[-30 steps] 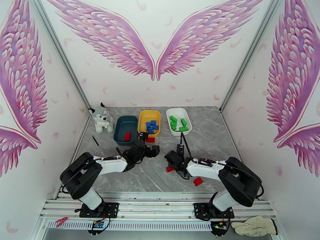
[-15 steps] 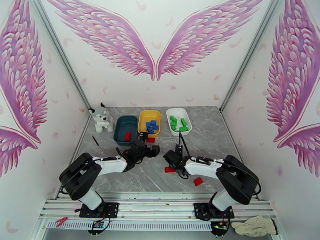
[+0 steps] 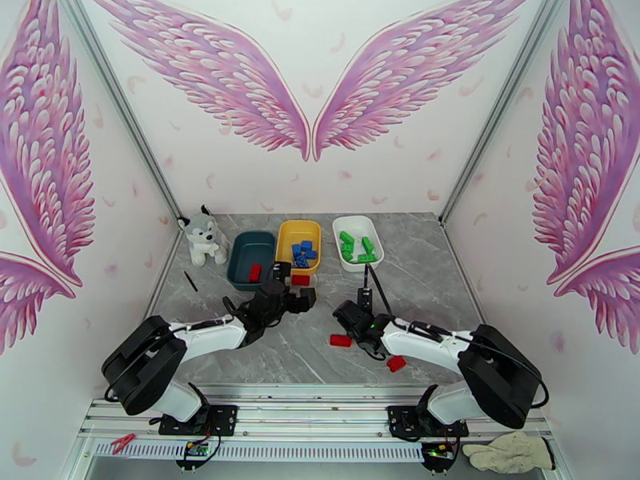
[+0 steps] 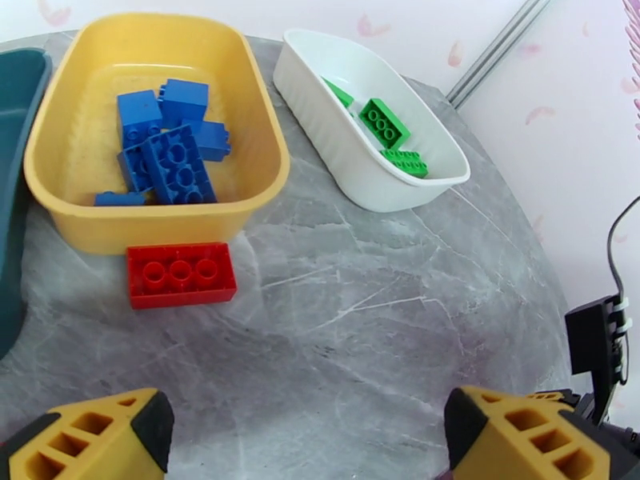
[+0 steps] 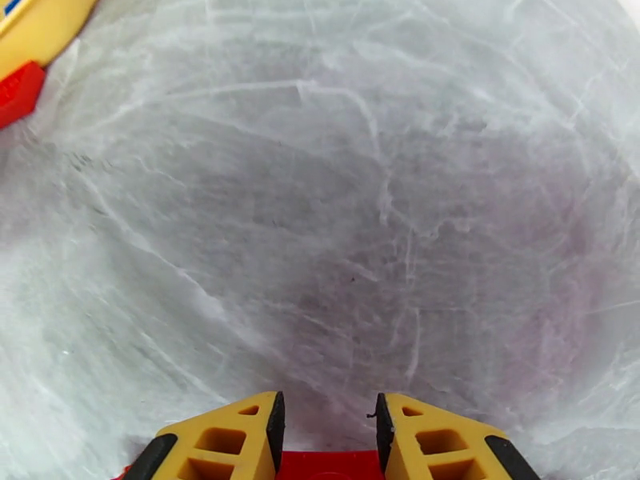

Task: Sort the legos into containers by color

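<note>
At the far left corner of the table [image 3: 416, 274] sits a plush husky [image 3: 200, 238]. Right of it, 3 trays line the far edge: the dark teal tray [image 3: 252, 251] holding 1 red brick [image 3: 254, 272], the yellow tray [image 4: 200, 222] with a pile of blue bricks [image 4: 172, 158], and the white tray [image 4: 360, 174] with green bricks [image 4: 384, 123]. A 2nd red brick [image 4: 182, 274] lies just beside the yellow tray's near wall. The left gripper [image 4: 308, 422] hovers near it, spread wide and empty. The right gripper [image 5: 328, 402] has its fingers drawn narrow, with a 3rd red brick [image 5: 328, 466] between them; whether they pinch it I cannot tell. A 4th red brick [image 3: 396, 363] lies by the near edge.
</note>
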